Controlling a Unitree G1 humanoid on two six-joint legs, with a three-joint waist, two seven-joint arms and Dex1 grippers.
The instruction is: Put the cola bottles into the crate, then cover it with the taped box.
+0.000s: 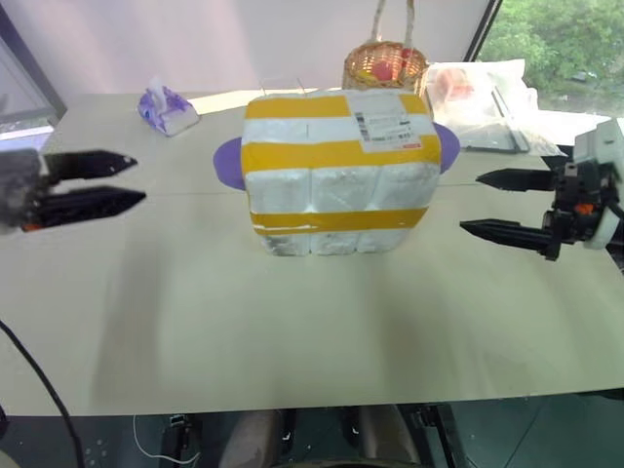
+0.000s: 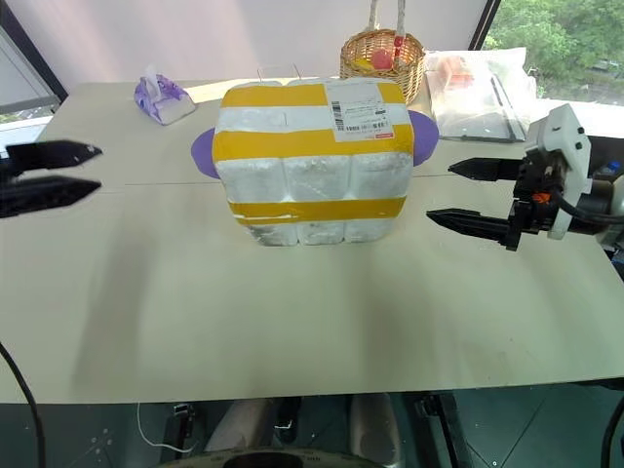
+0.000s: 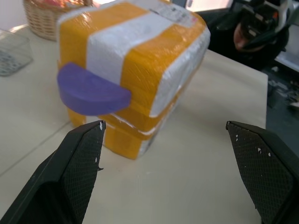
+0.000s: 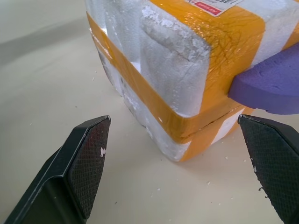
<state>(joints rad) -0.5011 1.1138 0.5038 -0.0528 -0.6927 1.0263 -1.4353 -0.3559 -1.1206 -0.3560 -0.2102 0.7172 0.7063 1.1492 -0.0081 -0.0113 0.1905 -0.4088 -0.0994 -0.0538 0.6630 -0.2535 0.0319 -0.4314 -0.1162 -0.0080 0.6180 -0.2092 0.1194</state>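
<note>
Counter [image 1: 292,331]: pale, wide, bare at the near edge.
Taped box [image 1: 338,171]: white foam with yellow stripes, mid-counter, sitting over the crate [image 4: 187,140], whose yellow-banded base shows beneath; purple tabs jut from both sides.
Left pincer [image 1: 122,180]: released, fingers apart, well clear of the box's left side.
Right pincer [image 2: 458,193]: released, fingers spread, near the box's right side, not touching.
Wicker basket [image 1: 385,63]: behind the box.
Tissue pack [image 1: 166,107]: far left, small.

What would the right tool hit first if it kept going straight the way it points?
Most likely the taped box: the right tool, open, points toward its side across bare table. Depth is hard to judge.
</note>
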